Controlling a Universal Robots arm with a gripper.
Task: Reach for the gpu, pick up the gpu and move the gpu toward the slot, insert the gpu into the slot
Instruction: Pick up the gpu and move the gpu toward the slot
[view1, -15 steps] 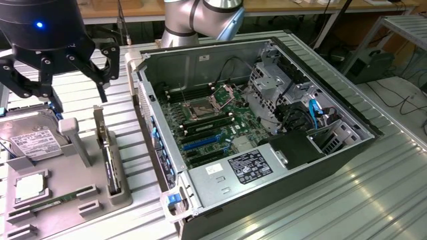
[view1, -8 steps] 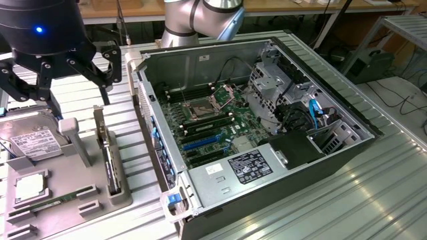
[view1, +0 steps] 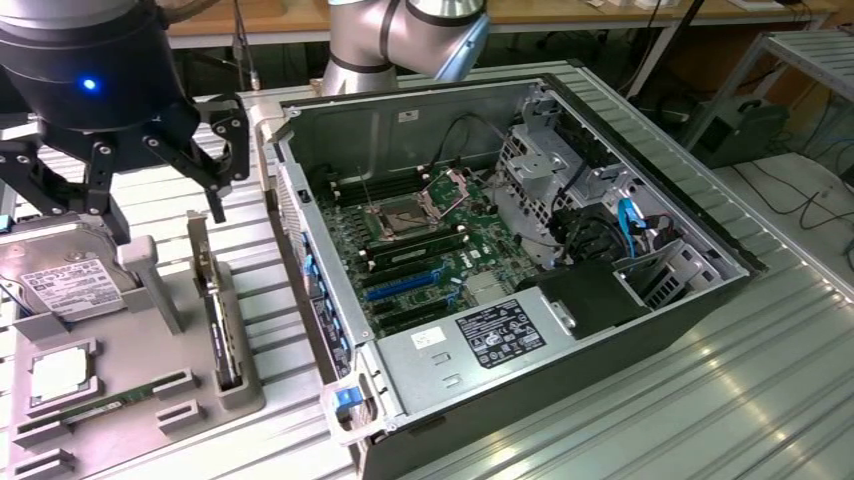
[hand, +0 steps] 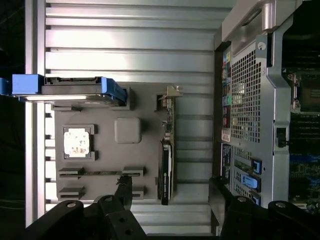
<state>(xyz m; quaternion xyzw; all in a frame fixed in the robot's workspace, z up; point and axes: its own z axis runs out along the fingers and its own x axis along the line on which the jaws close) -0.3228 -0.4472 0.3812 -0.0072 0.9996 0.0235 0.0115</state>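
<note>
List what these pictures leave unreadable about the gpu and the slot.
gpu: exterior view, edge-on; grey holder hides its lower edge.
slot: exterior view, too small to show contacts or latch.
hard drive: exterior view, label text too small to read.

gpu (hand: 165, 170) — on edge in tray (hand: 105, 150), blue slot (view1: 400, 287)

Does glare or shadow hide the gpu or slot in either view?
Exterior view: glare streaks the table, but the gpu and slot are free of it. Wrist view: table slats wash out bright, gpu readable, case interior dark.
</note>
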